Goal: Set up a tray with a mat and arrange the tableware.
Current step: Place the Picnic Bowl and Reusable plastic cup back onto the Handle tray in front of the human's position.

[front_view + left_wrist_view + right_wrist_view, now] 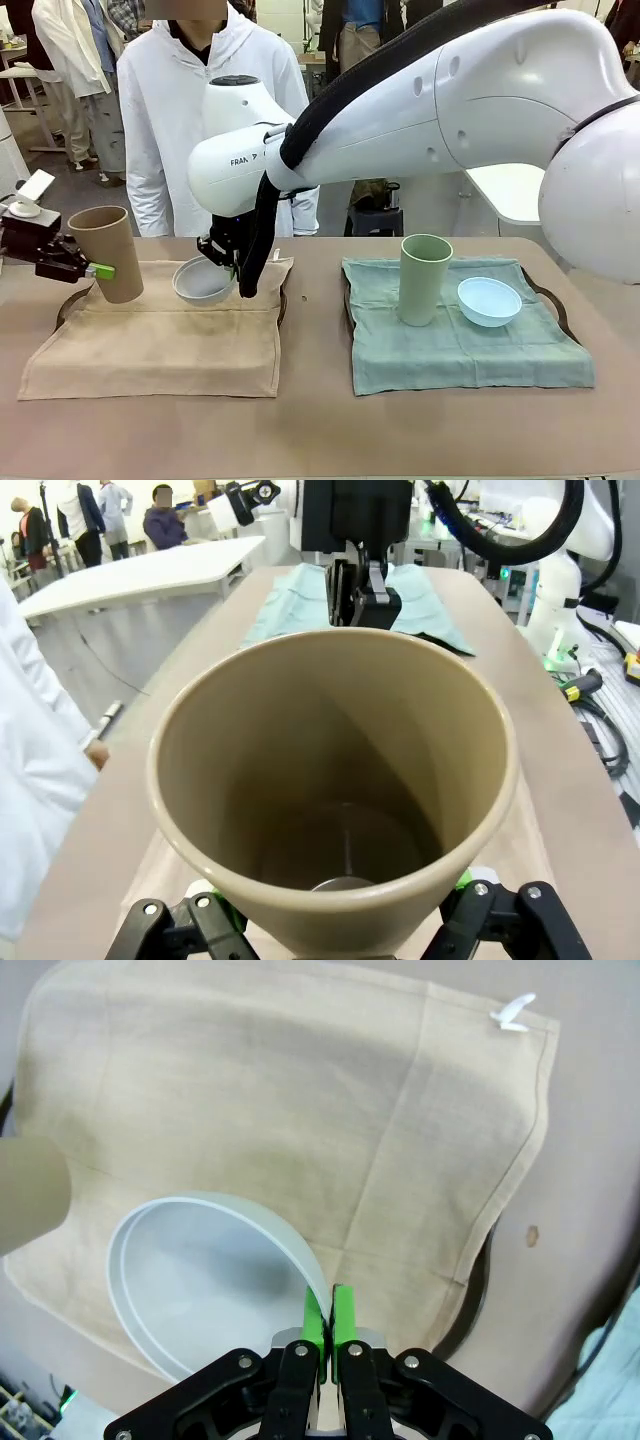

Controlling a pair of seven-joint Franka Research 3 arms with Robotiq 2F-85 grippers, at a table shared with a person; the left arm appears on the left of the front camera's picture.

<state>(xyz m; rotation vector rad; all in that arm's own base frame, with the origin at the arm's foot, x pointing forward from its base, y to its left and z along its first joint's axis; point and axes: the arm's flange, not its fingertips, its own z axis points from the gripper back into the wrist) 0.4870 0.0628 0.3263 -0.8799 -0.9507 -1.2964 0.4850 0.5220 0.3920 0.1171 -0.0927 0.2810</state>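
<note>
My left gripper [92, 270] is spread wide around the tan tumbler [108, 252], which it holds tilted over the left edge of the tan mat [160, 335]. In the left wrist view the tumbler [335, 780] opens toward the camera between my fingers [200, 920]. My right arm reaches across, and my right gripper [226, 262] is shut on the rim of the white bowl [203, 281], tipped just above the mat. The right wrist view shows the pads [317, 1315] pinching the bowl's [200, 1280] rim over the mat [300, 1110]. A pale green tumbler [424, 278] and a light blue bowl [489, 300] stand on the green mat [450, 350].
Each mat lies over a dark tray, with rims showing at the left [68, 305] and the right [548, 297]. A person in a white jacket [170, 120] stands at the far side. Bare table [315, 400] runs between the trays and along the front.
</note>
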